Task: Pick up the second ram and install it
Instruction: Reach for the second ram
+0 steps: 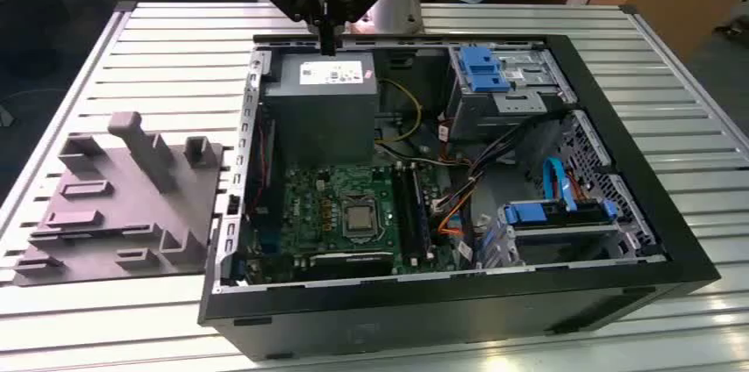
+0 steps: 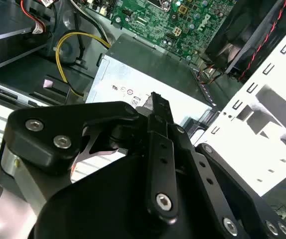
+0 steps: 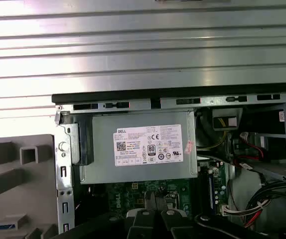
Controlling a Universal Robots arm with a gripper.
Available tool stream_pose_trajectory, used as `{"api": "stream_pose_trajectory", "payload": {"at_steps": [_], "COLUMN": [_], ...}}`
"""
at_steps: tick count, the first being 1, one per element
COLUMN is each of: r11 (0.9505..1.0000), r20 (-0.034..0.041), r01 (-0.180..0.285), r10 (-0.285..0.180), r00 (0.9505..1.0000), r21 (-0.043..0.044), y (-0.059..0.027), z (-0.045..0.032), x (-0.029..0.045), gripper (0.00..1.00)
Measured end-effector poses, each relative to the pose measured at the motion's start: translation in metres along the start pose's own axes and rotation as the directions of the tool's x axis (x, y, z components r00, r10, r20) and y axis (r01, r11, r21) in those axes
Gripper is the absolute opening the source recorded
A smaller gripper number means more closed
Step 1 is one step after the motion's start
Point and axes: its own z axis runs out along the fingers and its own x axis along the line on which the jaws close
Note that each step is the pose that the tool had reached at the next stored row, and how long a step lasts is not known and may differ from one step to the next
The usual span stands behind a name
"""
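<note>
My gripper (image 1: 329, 46) hangs at the far side of the open computer case (image 1: 468, 295), just over the far edge of the grey power-supply box (image 1: 318, 100). Its fingers are pressed together and I see nothing between them. In both wrist views the shut fingertips (image 2: 155, 99) (image 3: 153, 198) point at the labelled power-supply box (image 2: 148, 74) (image 3: 138, 149). The green motherboard (image 1: 333, 210) lies nearer the front, with long black memory slots (image 1: 410, 205) along the side toward the exterior view's right. The second ram is in the grey fixture's holders.
A grey moulded fixture (image 1: 117, 205) sits on the slatted metal table (image 1: 153, 47) at the exterior view's left of the case. Inside the case are blue drive brackets (image 1: 482, 69), loose cables (image 1: 468, 188) and a second blue bay (image 1: 556, 214).
</note>
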Motion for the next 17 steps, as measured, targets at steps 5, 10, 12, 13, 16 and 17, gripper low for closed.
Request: {"api": "stream_pose_trajectory", "payload": {"at_steps": [5,10,12,13,16,17], "r11": [1.0,1.0,1.0,1.0,1.0,1.0], "r20": [0.0,0.0,0.0,0.0,0.0001,0.0003], "r01": [0.0,0.0,0.0,0.0,0.0,0.0], "r10": [0.0,0.0,0.0,0.0,0.0,0.0], "r00": [1.0,1.0,1.0,1.0,1.0,1.0], "r21": [0.0001,0.0,0.0002,0.0001,0.0001,0.0], "y": [0.0,0.0,0.0,-0.0001,-0.0004,-0.0005], "z": [0.0,0.0,-0.0001,0.0,-0.0001,-0.0001], "x": [0.0,0.0,0.0008,0.0014,0.0047,0.0064], "gripper": [0.1,0.1,0.1,0.1,0.1,0.1]}}
